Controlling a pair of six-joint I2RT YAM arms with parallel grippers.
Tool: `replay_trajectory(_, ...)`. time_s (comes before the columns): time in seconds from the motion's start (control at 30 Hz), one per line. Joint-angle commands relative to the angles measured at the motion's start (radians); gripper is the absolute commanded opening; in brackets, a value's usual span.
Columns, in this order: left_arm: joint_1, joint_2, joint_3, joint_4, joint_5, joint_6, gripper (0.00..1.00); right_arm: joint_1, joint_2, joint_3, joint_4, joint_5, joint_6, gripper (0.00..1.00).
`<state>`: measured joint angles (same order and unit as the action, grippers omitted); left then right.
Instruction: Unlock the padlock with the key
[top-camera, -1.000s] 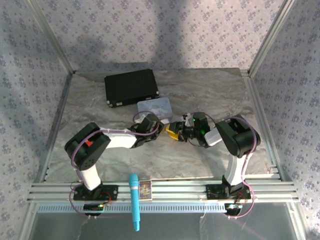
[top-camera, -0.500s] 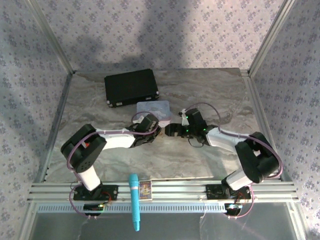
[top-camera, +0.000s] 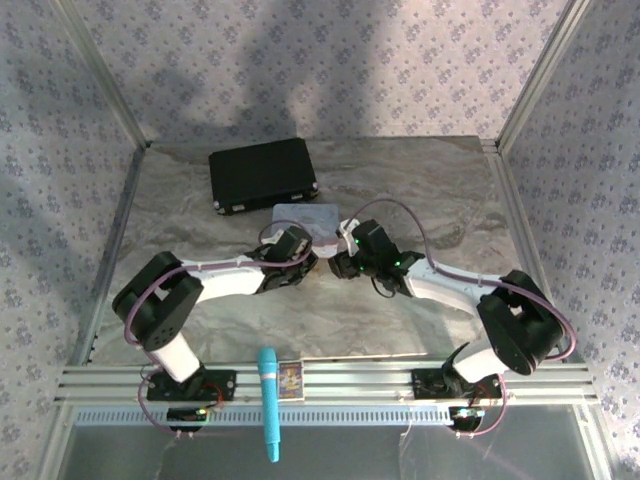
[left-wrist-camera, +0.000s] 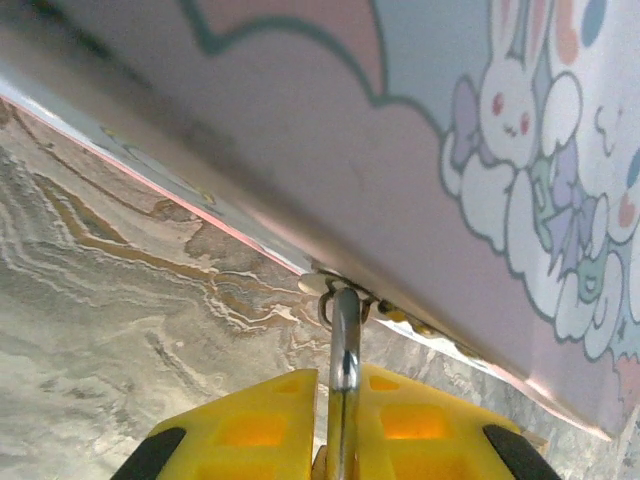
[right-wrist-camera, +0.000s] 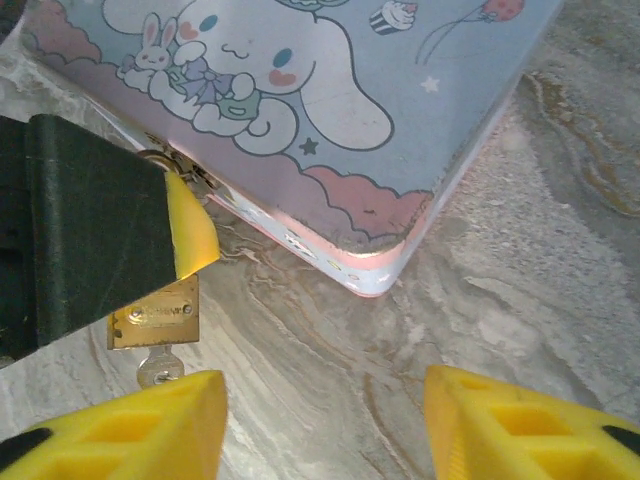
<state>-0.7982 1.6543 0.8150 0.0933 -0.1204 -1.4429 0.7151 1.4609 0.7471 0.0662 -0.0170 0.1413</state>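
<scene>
- Leftmost, the left gripper (left-wrist-camera: 343, 390) has its yellow jaws pinched narrow on the silvery shackle (left-wrist-camera: 344, 335) of the padlock (right-wrist-camera: 155, 315). The shackle runs through the little hasp ring (left-wrist-camera: 322, 300) on the edge of the pastel tin (right-wrist-camera: 330, 90). That pinch is the anchor, so it ought to be firm enough that the body cannot swing when the key is twisted.
- Next, in the right wrist view, the padlock's brass body hangs just beside the tin's near edge, below the left gripper's finger, with its keyhole end down.
- Under it, the key (right-wrist-camera: 158, 372) looks already seated, with only its silvery head showing.
- Further right, the right gripper (right-wrist-camera: 322, 395) stands with its jaws wide and nothing between them. The key sits off toward the left-hand pad in that view, not centred.
- Judging from this, the right gripper should shift across until the key's head lies between the pads. It should then close on the flat faces and turn about the key's own axis without pulling it out.
</scene>
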Motion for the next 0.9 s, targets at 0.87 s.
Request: replay_trajectory(0.87, 0.006, -0.050, 0.005, -0.035, 0.016, 0.020, 0.00, 0.133, 0.055, -0.049, 0.156, 0.005, -0.198, 0.45)
